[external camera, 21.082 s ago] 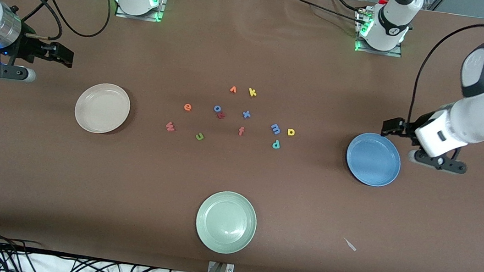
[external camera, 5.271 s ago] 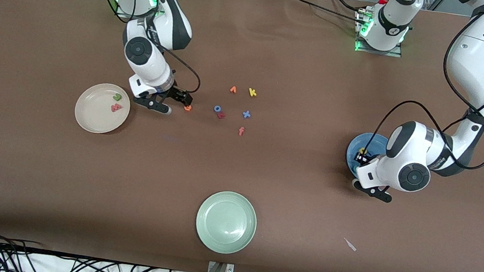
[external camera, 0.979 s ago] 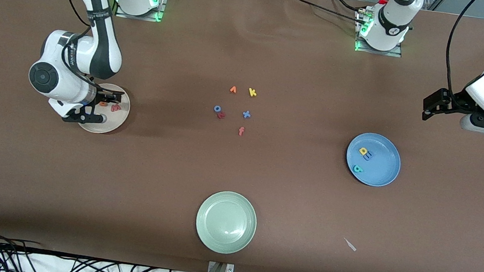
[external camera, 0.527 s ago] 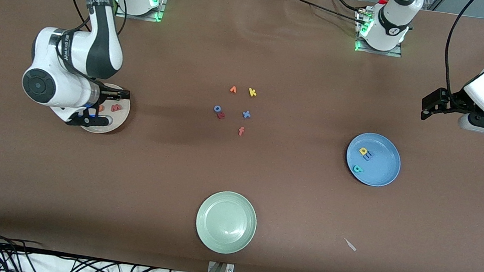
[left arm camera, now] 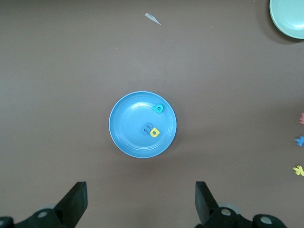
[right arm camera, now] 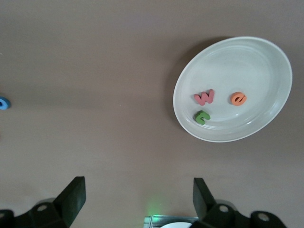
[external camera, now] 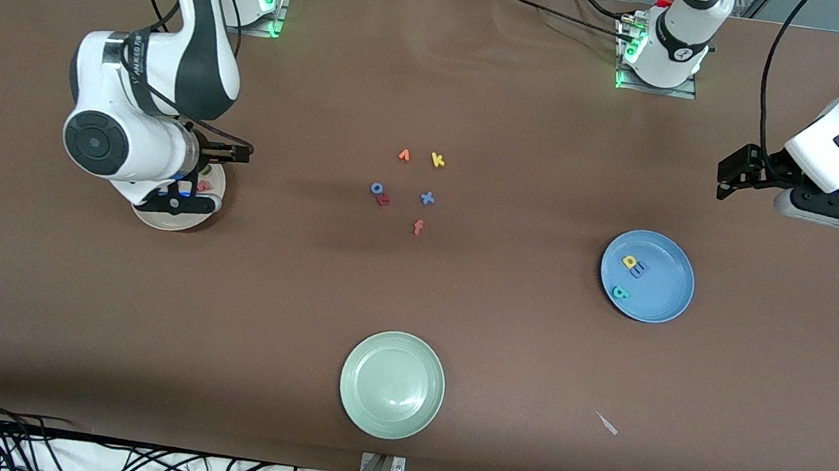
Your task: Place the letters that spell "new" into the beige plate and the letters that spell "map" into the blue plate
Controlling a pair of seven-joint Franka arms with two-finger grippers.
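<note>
The right gripper (external camera: 225, 156) hangs wide open and empty over the beige plate (right arm camera: 266, 61), where the w (right arm camera: 204, 97), e (right arm camera: 238, 99) and n (right arm camera: 202, 117) lie. The left gripper (external camera: 732, 178), also wide open, waits up above the table (external camera: 411, 306) near the blue plate (external camera: 664, 297).

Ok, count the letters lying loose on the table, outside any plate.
6: orange v, yellow k, blue o, dark red k, blue x and red f, clustered mid-table. None seems hidden.

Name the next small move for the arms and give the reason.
Probably just lift the open right gripper clear of the beige plate. The w, e and n lie in it; the m, a and p lie in the blue plate. The open left gripper waits.
</note>
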